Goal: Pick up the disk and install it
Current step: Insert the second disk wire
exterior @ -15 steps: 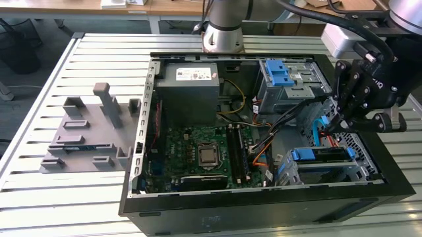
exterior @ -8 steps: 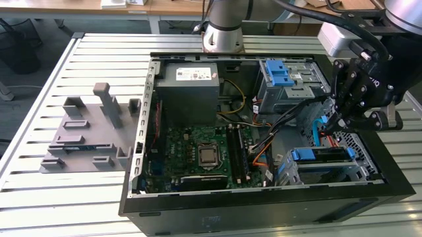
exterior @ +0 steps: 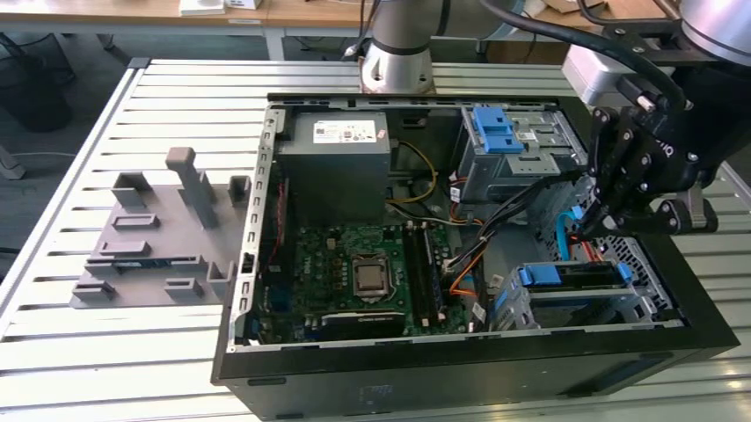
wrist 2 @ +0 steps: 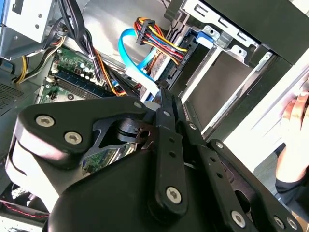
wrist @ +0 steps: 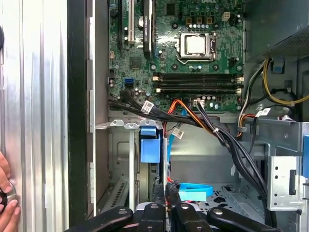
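An open black computer case (exterior: 470, 369) lies on a slatted metal surface (exterior: 70, 352), near the surface's edge at the exterior view's right. The arm's black hand (exterior: 599, 230) reaches down into the case beside the edge at the exterior view's right, above the lower drive bay. Its fingers (wrist 2: 166, 113) are nearly shut with a small gap between them; the wrist views do not show clearly whether they hold something thin. The disk (exterior: 575, 275), marked by its blue plastic bracket, sits in the lower drive bay at the case corner nearest the camera on the exterior view's right, just below the hand. In the first wrist view the blue bracket (wrist: 148, 145) stands in the bay ahead of the fingertips. A light-blue flat cable (wrist 2: 137, 63) and a bundle of coloured wires (wrist 2: 159, 41) cross close to the fingers. The green motherboard (exterior: 364, 272) fills the case floor; the grey power-supply box (exterior: 334, 163) occupies the far corner, with the grey drive cage (exterior: 516, 145) beside it. A grey moulded fixture (exterior: 158, 242) rests on the surface, well apart from the case. A person's hand (wrist: 7, 198) touches the surface edge.
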`<control>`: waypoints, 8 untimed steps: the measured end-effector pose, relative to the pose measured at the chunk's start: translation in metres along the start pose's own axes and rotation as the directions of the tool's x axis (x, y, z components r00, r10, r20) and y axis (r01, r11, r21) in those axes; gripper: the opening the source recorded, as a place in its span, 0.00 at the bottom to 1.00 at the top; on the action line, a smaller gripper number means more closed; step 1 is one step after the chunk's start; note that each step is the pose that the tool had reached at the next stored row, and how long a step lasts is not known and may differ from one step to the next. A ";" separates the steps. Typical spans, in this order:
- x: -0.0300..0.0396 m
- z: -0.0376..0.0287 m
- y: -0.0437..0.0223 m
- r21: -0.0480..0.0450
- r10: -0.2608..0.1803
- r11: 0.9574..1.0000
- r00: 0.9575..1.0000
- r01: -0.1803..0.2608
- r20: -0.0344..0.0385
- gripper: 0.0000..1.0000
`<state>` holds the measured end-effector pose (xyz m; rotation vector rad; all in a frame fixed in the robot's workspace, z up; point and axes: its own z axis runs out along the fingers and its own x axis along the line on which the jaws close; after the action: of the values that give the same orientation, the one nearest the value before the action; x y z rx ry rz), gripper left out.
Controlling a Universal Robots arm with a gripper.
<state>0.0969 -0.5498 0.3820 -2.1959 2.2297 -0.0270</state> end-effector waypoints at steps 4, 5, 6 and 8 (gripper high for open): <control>-0.0001 0.0005 0.0017 0.005 0.000 1.000 1.000 0.000 -0.001 0.19; -0.0003 0.0005 0.0020 0.006 0.000 1.000 1.000 0.000 -0.001 0.19; -0.0007 0.0006 0.0022 0.006 0.000 1.000 1.000 0.000 -0.001 0.19; -0.0020 0.0008 0.0027 0.006 0.000 1.000 1.000 0.000 -0.001 0.25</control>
<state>0.0943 -0.5478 0.3811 -2.1934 2.2272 -0.0344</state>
